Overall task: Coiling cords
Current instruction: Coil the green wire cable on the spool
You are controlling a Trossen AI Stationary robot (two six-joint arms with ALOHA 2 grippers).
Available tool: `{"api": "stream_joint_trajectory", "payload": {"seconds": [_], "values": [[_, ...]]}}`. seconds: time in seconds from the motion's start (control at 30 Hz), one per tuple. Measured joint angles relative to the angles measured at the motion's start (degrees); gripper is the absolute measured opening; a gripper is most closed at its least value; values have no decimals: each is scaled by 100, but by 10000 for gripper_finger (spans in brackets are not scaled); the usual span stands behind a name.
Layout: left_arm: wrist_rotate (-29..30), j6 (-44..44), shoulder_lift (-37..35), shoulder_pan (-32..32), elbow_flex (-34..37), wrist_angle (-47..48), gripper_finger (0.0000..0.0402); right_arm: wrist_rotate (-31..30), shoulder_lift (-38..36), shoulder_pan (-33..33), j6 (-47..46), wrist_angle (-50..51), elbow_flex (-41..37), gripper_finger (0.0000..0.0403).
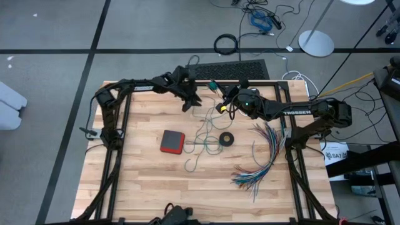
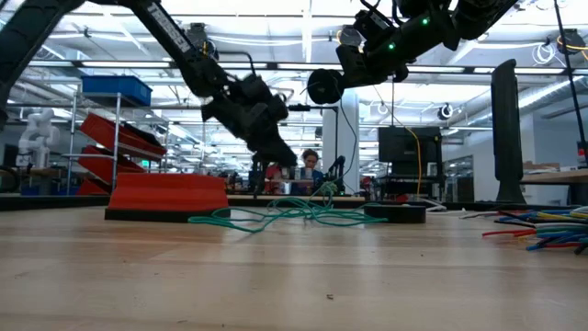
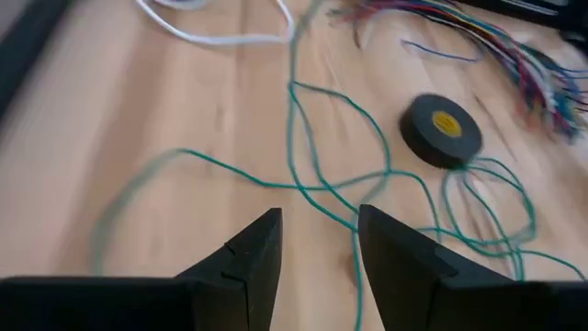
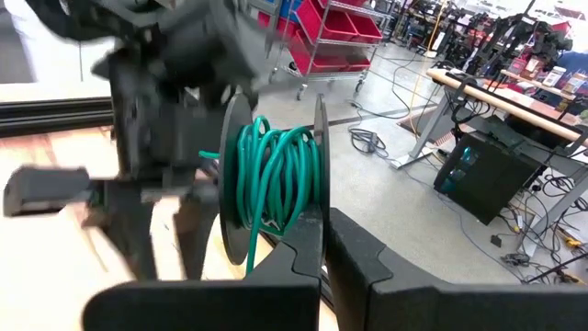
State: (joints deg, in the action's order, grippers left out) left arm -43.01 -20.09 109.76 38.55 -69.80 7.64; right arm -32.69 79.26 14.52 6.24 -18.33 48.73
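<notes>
Step in hand, as judged: winding the teal cord onto a spool. Right gripper, clenched on the spool's flange, holds it above the worktop at 12 o'clock, several turns already on. Left gripper hangs released above the slack, nothing between its fingers.

Most teal cord lies loose at worktop centre; the white cord lies toward 12 o'clock.

Next move likely calls for the left gripper to regrasp the slack and feed another turn.

Count: two cords, one spool, one black tape ring, one red box, one fanned wire bundle at 3 o'clock.
</notes>
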Motion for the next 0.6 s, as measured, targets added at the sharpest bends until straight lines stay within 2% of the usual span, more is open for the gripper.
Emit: {"api": "stream_joint_trajectory", "payload": {"seconds": [0.27, 0.37, 0.43, 0.6], "values": [[1380, -128, -658, 111, 0, -269, 153, 0, 0, -2, 0, 16, 0, 0], [2059, 139, -770, 139, -2, -247, 153, 0, 2, -2, 0, 17, -2, 0], [2230, 267, -774, 176, 23, -238, 153, 0, 0, 0, 0, 17, -2, 0], [2088, 780, -774, 273, 591, -722, 153, 0, 2, 0, 0, 20, -2, 0]]}}
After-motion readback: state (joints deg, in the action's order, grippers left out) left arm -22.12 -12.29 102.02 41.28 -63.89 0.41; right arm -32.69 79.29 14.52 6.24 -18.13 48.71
